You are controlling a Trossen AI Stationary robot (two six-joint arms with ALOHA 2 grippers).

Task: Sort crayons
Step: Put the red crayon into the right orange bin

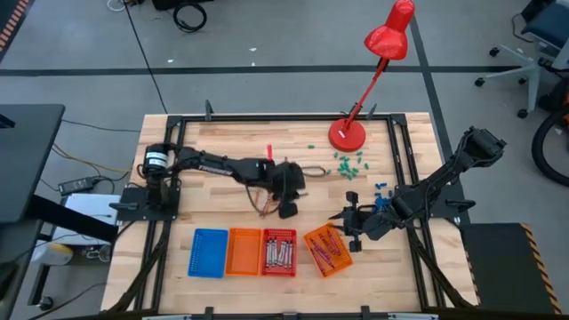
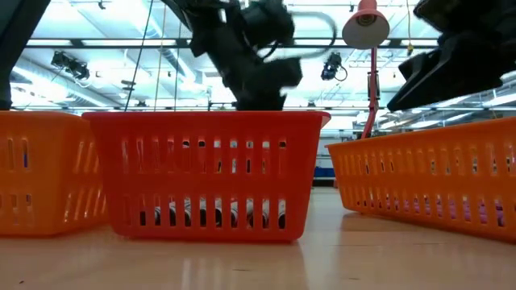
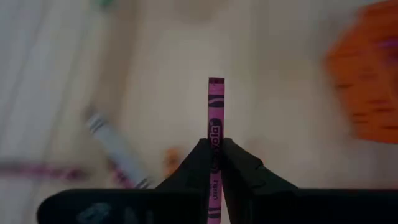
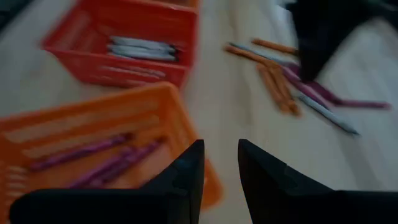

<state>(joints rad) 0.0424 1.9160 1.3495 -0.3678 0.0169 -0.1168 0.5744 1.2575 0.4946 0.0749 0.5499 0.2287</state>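
Observation:
My left gripper (image 1: 286, 210) is shut on a pink-purple crayon (image 3: 215, 124) above the table's middle, over a loose heap of crayons (image 1: 267, 206). My right gripper (image 1: 342, 220) is open and empty, next to the tilted orange basket (image 1: 327, 251) that holds purple crayons (image 4: 93, 152). The red basket (image 1: 278, 252) holds grey crayons (image 4: 142, 48). A plain orange basket (image 1: 244, 252) and a blue basket (image 1: 209, 252) stand left of it. My left gripper pinches the pink-purple crayon's lower part (image 3: 214, 158) between its two fingers. The crayon lies along the fingers and its free end (image 3: 216, 84) sticks out past the fingertips. It is lifted clear of the table.
A red desk lamp (image 1: 348, 133) stands at the far right. Small green bits (image 1: 347, 163) and small blue bits (image 1: 380, 188) lie near it. Loose orange, purple and grey crayons (image 4: 292, 84) lie on the table's middle. The four baskets stand in a row along the near edge.

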